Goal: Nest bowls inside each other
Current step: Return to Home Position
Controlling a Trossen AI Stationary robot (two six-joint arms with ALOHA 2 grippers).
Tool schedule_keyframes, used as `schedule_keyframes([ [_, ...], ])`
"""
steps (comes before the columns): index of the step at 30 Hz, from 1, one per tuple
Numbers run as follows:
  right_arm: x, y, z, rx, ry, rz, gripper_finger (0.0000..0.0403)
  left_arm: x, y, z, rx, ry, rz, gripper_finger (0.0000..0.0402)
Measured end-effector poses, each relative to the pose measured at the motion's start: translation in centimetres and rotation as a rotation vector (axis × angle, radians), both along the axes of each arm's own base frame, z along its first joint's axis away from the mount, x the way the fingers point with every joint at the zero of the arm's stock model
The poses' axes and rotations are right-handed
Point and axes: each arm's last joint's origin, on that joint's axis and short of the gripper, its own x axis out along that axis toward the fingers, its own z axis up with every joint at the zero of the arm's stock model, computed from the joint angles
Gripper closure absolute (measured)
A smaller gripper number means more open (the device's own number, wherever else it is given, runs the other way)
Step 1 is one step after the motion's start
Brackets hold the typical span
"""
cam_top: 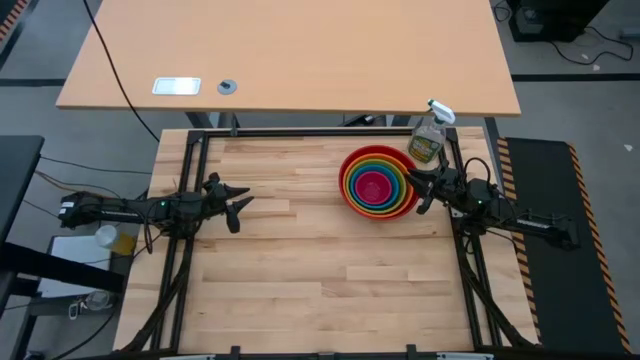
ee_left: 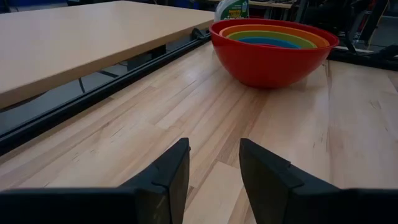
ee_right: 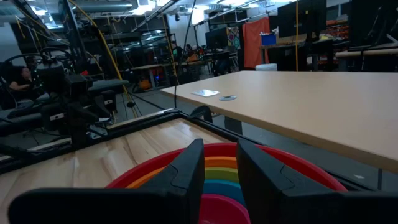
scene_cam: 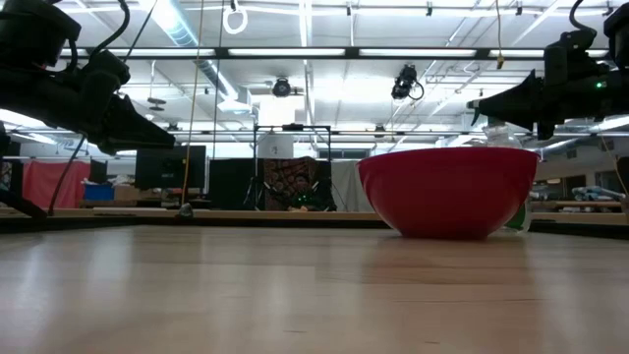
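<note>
A stack of nested bowls [cam_top: 378, 182] stands on its base at the table's far right: a red one [scene_cam: 447, 192] outermost, then orange, yellow-green, blue and pink ones inside [ee_left: 273, 38]. My right gripper [cam_top: 418, 190] hovers level just above the stack's right rim [ee_right: 280, 162], open, with nothing between its fingers [ee_right: 219, 165]. My left gripper [cam_top: 238, 205] waits at the table's left side, above the wood and well apart from the bowls. It is also open, with nothing between its fingers [ee_left: 214, 171].
A spray bottle [cam_top: 430, 135] stands at the table's far right corner, just behind the bowls. A second, lighter desk [cam_top: 290, 50] lies beyond the far edge. Bare wood [cam_top: 320, 270] spreads across the middle and the near half of the table.
</note>
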Motion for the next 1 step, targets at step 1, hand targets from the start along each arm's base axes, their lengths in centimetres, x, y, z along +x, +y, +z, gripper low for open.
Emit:
schedule_keyframes([
  [1, 0.0, 0.0, 0.0, 0.0, 0.0, 0.0, 0.03, 0.0, 0.0, 0.0, 0.0, 0.0, 0.0, 0.026],
])
